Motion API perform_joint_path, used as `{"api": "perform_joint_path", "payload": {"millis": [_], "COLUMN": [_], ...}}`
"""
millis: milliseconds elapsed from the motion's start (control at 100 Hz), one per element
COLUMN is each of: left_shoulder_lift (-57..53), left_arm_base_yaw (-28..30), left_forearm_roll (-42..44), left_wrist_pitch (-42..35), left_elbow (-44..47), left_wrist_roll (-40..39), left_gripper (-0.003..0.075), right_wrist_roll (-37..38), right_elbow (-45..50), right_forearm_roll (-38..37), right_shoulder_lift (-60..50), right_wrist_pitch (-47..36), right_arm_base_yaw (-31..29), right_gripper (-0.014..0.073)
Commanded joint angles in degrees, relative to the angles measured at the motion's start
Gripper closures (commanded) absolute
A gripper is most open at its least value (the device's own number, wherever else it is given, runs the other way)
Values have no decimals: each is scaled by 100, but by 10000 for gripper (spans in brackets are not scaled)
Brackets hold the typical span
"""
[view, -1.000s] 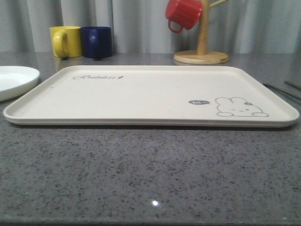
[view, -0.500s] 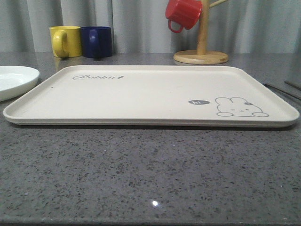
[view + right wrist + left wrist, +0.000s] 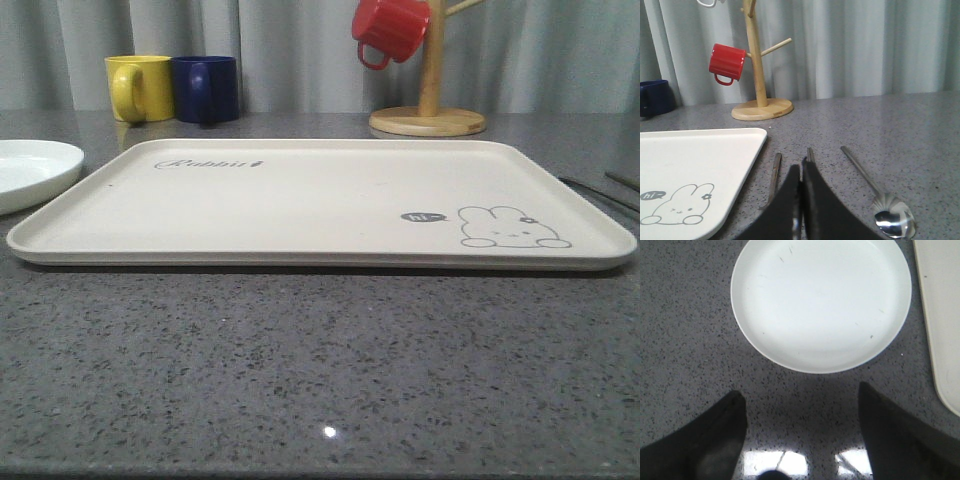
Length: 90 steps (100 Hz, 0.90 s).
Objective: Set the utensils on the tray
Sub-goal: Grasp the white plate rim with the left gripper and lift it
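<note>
Steel spoon (image 3: 894,219) lies on the counter (image 3: 300,380) right of our pressed-together right tool (image 3: 801,200); our left tool (image 3: 800,405) gapes near the plate (image 3: 821,300). The tray (image 3: 320,195) is bare. Thin, flat-lying utensils may slip our pinch.

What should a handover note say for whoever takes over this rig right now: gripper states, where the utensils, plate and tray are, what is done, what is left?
Left gripper: open, empty, above the counter beside the white plate.
Right gripper: shut, nothing visibly held, low over the counter among the utensils.
Tray: centre of the counter, nothing on it.
Spoon and two slim steel handles lie on the counter beside the tray's rabbit end.
Done: nothing placed.
Left: every utensil still to go onto the tray.
</note>
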Motion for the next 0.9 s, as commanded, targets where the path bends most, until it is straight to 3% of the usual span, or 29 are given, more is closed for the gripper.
{"api": "perform_joint_path", "payload": {"millis": [0, 480, 890], "left_shoulder_lift": [310, 3181, 4218], "left_arm_base_yaw": [135, 1372, 1760], "left_forearm_roll": [75, -910, -1526], "left_wrist_pitch": [-224, 734, 870], "left_elbow": [-496, -2767, -2984], "left_wrist_roll": [0, 1044, 1369], "left_gripper": [255, 255, 255], "right_wrist_roll": [-44, -44, -44], "right_elbow": [-103, -103, -103], "right_forearm_roll": [1, 1, 1], "right_shoulder_lift": [-99, -99, -99], "right_wrist_pitch": [-486, -486, -486], "right_arm_base_yaw": [-20, -20, -20], "right_gripper": [671, 671, 671]}}
